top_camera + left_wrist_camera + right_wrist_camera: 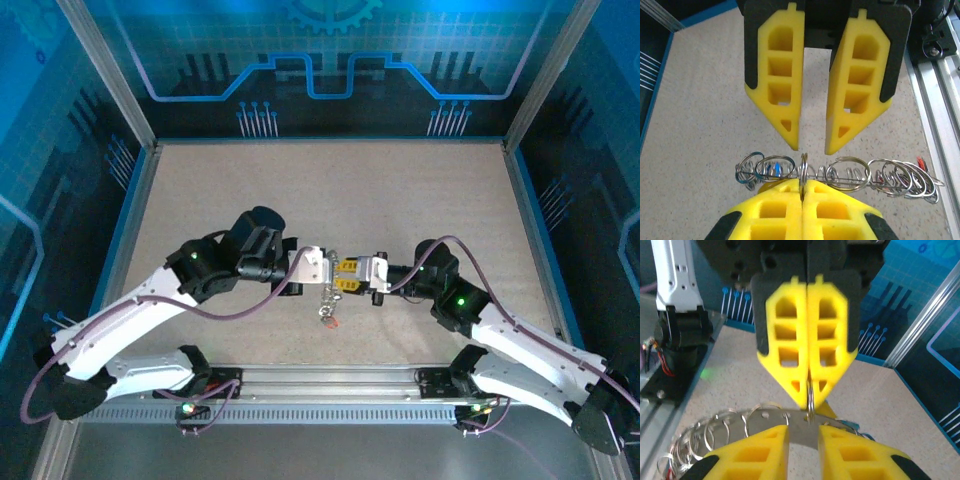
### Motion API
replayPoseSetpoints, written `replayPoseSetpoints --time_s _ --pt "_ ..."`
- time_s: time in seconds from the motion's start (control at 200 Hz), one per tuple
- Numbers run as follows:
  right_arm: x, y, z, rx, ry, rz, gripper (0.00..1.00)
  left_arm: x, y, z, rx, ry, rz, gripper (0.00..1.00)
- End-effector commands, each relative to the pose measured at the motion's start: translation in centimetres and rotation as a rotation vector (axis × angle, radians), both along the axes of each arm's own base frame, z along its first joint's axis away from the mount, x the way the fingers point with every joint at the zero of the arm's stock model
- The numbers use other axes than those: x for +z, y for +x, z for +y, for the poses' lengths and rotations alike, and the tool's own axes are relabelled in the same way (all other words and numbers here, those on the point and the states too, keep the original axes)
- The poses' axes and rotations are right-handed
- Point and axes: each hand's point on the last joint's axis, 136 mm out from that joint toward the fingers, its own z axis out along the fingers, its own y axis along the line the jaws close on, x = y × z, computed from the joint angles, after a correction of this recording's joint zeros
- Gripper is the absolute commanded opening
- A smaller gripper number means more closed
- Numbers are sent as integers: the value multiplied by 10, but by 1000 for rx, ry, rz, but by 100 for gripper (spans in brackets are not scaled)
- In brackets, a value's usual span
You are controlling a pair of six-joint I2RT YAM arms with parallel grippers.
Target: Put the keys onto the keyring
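The keyring (850, 174) is a silvery strip strung with many small wire rings, held level above the table. My left gripper (802, 186) is shut on one upright ring (803, 167) at its middle. My right gripper (804, 434) faces it, open, its fingers (785, 105) standing apart just past the strip (765, 422) without touching it. A blue key head (772, 169) shows among the left rings and a red one (920, 162) at the right end. From above, part of the keyring (325, 298) dangles below both grippers, with a red key (331, 322) at its foot.
The speckled beige table (330, 190) stretches behind the grippers. A metal rail (330, 380) runs along the near edge between the arm bases. Blue panel walls (330, 70) enclose the back and sides.
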Motion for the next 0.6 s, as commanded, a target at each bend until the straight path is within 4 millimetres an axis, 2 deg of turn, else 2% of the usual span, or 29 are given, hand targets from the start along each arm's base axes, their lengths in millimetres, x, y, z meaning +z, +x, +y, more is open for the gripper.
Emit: replayPoseSetpoints --time_s 0.0,0.175,0.275,0.46,0.595 --pt "-7 -3 1 -1 -82 -23 24 4 -3 9 -22 102 12 0" --pt "-4 -1 10 -7 -46 0 25 1 1 7 -14 168 53 0" --pt "0 5 11 -43 -4 30 28 -1 1 6 -23 183 59 0" --pt "4 4 13 -36 42 72 28 -4 0 4 -40 204 65 0" --pt "-3 3 16 -20 31 108 27 -3 -1 1 -49 191 68 0"
